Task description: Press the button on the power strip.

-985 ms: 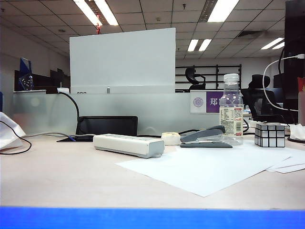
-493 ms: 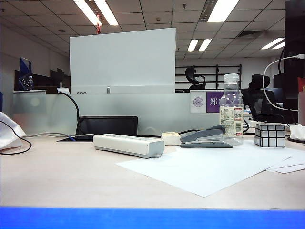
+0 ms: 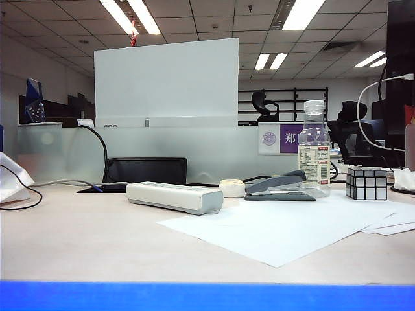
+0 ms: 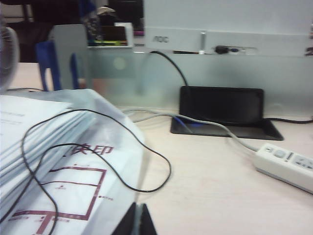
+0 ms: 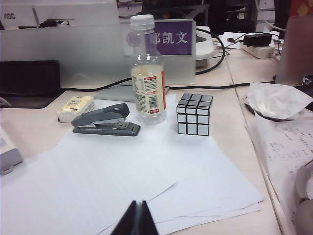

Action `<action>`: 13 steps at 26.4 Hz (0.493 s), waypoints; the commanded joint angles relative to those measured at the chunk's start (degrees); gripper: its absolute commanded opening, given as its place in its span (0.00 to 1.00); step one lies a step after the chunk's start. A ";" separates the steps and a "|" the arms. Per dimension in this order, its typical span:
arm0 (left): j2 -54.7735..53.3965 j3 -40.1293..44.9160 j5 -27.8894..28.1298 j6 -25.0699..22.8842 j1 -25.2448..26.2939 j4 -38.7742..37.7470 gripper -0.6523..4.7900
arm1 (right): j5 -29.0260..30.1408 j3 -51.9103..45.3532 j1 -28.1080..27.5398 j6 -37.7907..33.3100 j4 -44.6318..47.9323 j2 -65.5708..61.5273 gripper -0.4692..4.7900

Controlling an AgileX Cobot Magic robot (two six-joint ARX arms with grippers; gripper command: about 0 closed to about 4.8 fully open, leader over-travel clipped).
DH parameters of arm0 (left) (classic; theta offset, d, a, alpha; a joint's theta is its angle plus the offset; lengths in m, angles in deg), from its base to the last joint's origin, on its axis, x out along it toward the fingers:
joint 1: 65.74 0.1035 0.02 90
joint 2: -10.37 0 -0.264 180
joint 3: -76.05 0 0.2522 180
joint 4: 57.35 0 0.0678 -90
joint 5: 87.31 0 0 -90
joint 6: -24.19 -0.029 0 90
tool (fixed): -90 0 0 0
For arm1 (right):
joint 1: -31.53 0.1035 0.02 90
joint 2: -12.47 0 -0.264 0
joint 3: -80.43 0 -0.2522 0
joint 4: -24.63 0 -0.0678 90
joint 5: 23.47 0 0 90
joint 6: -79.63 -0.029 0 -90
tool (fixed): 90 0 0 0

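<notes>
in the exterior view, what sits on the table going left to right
power strip → small cream packet → stapler → water bottle → mirror cube. Neither pincer shows in that view; both appear shut in their wrist views, left, right.

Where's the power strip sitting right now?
In the exterior view the power strip lies left of centre on the table, just left of the small cream object and grey stapler, in front of the black tray.
</notes>
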 commanded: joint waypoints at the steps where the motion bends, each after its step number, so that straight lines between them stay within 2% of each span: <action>1: 0.07 -0.17 0.00 -0.22 -0.28 0.74 0.11 | 0.04 0.22 0.09 0.15 0.59 0.07 0.09; 13: 0.07 -0.17 -0.59 -0.22 -0.17 0.72 0.11 | 0.07 0.20 0.48 0.15 0.59 0.09 0.09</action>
